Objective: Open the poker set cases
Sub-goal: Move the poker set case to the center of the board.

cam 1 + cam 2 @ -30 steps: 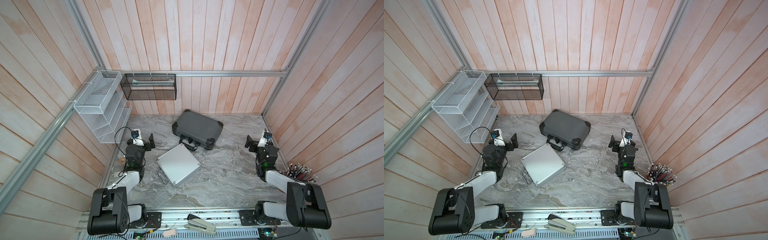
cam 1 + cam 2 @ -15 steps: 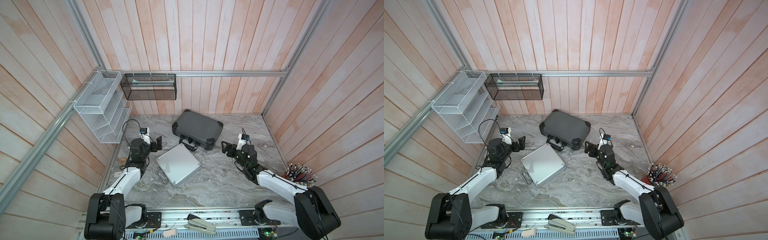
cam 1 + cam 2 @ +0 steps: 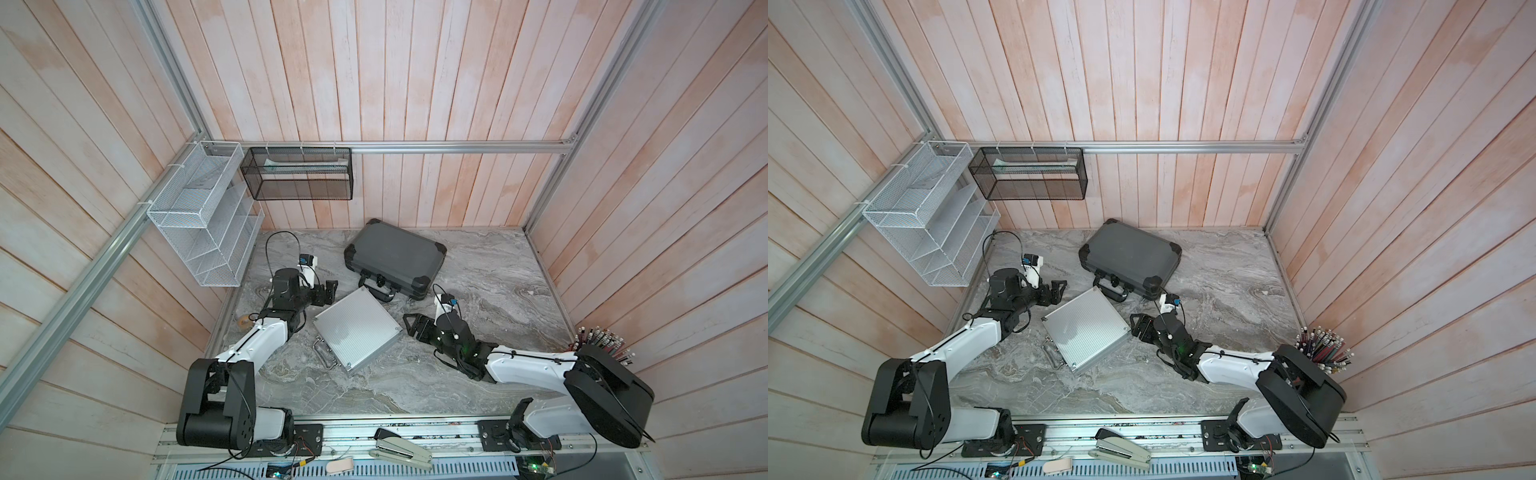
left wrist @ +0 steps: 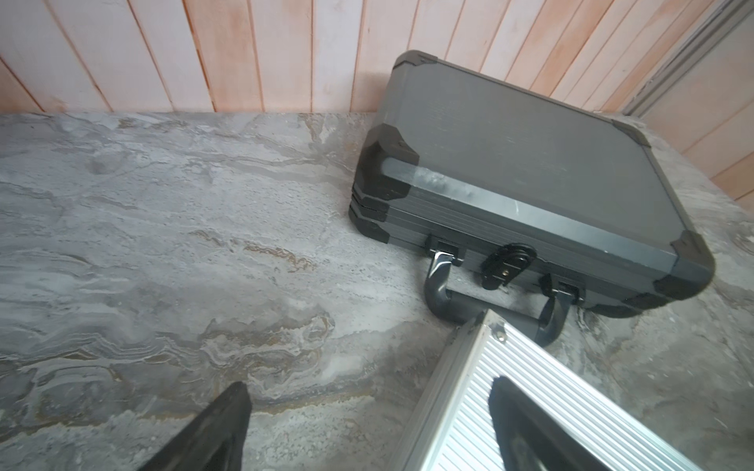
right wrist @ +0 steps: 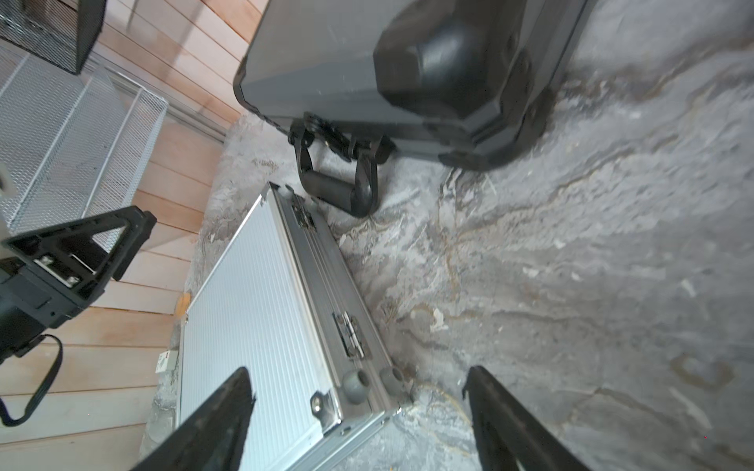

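While both lids are lying shut, you are facing whole job: left gripper (image 3: 329, 290) and right gripper (image 3: 410, 330) gaping empty either side of ribbed silver case (image 3: 355, 328) mid-table, dark grey case (image 3: 395, 257) sitting behind, unopened

No legible txt/nos. on grey case (image 3: 395, 255), silver case (image 3: 353, 330), or elsewhere.

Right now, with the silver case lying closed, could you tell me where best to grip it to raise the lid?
Probably the silver case at the lid edge by its handle, from the left arm's side: the hinges face the right gripper, so that edge lifts.
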`<state>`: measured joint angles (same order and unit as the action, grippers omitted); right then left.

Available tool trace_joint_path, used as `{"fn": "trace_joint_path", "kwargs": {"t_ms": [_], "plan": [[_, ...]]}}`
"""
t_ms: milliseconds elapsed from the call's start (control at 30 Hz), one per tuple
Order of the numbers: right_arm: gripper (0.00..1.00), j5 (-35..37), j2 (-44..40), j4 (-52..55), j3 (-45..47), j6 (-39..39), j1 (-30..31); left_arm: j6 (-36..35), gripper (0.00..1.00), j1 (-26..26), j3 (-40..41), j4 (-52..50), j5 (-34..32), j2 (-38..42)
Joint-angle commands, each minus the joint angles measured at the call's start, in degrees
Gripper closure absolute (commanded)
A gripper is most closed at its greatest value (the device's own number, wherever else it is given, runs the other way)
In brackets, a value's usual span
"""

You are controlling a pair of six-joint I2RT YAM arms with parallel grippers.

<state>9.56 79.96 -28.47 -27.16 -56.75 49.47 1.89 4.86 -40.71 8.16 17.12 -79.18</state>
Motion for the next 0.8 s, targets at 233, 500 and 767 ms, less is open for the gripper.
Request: {"fn": "trace_joint_path", "kwargs": {"t_ms": [233,500,767], "plan": [[0.22,-1.77,4.32,0.61,-1.2,-5.03,5.06,-1.23,0.1,1.62,-2.08,-6.39,0.63,-2.4],[0.26,-4.46,5.96,1.38,-2.47,-5.12,6.07,-1.41,0.15,1.64,-4.25,-9.91,1.84,-5.07],[0.31,-7.86,8.54,-0.49,-3.8,-4.27,6.16,-1.97,0.2,1.82,-5.9,-11.83,4.75,-7.52]]}}
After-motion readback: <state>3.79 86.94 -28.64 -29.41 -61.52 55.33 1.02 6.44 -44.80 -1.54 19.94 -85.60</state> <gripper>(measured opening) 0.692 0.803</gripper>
